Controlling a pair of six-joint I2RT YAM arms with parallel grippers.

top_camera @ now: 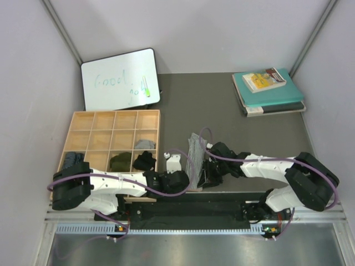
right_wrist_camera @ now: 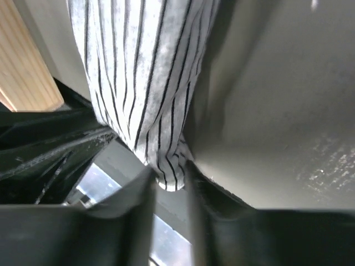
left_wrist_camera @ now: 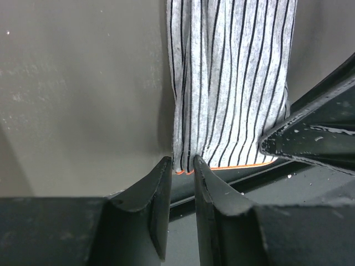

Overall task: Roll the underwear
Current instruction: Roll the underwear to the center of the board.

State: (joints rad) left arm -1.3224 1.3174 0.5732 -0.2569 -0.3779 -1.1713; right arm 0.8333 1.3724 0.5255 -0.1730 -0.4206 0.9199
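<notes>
At the near edge of the table (top_camera: 183, 105), the 2 grippers are clamped on the striped underwear (left_wrist_camera: 233, 83). The left gripper (left_wrist_camera: 182, 166) pinches its orange-edged hem and the right gripper (right_wrist_camera: 169, 177) a bunched corner. The cloth lies stretched away from them. Farther left, a wooden tray (top_camera: 113, 119) holds the olive green underwear (top_camera: 120, 162) and the grey underwear (top_camera: 145, 144).

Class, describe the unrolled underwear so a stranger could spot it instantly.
Find the wooden compartment tray on the table's left. Just right of it, near the front edge, is the striped underwear. Only it has thin dark stripes on pale grey.
</notes>
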